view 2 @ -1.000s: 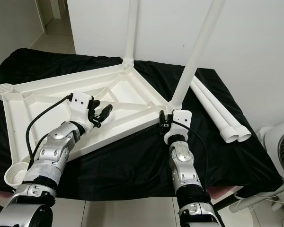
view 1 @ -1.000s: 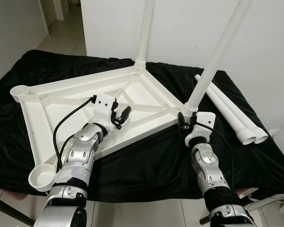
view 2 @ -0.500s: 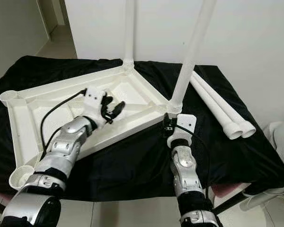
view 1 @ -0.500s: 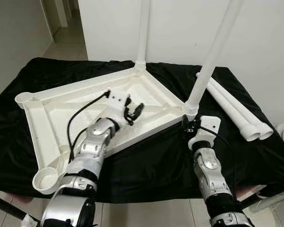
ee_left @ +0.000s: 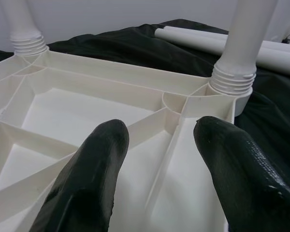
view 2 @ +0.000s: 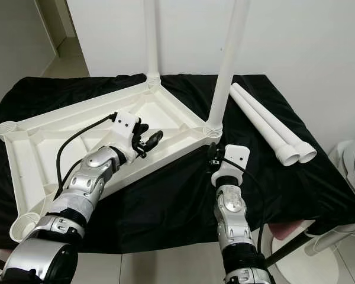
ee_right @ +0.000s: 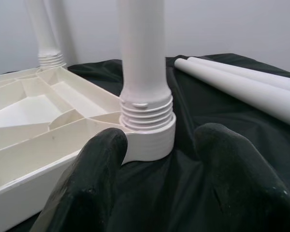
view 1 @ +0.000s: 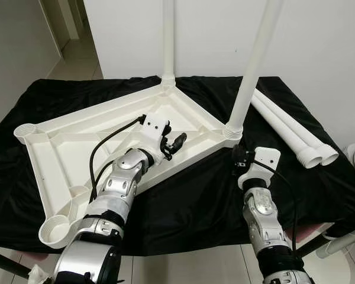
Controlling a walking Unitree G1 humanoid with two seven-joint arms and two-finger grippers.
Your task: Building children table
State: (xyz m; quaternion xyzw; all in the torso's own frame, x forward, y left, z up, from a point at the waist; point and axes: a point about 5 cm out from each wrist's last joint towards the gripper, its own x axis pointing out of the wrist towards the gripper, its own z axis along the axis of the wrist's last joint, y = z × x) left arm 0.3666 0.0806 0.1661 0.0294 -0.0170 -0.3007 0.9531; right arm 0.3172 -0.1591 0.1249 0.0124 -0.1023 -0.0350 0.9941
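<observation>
Tabletop (view 1: 106, 133), a white ribbed plastic panel, lay upside down on the black-draped table (view 1: 183, 201), spreading from the lower left of the head views to the centre. Two white legs stood screwed into its far sockets: one (view 1: 168, 41) at upper centre, another (view 1: 254, 59) at the corner right of centre. Two loose legs (view 1: 290, 130) lay side by side at the right, well apart from the panel. The corner sockets at the left edge (view 1: 25, 115) and lower left (view 1: 53, 229) held nothing.

The left tool (view 1: 173, 144) hovered over the panel's ribs near the centre, its fingers (ee_left: 87, 193) apart and holding nothing. The right tool (view 1: 236, 161) sat just below the fitted corner leg, its fingers (ee_right: 87, 193) apart with the threaded collar (ee_right: 147, 116) ahead of the gap.

The likely risk was the right tool nudging that tall leg sideways and levering the light panel across the slippery cloth, or cross-threading a loose joint.
</observation>
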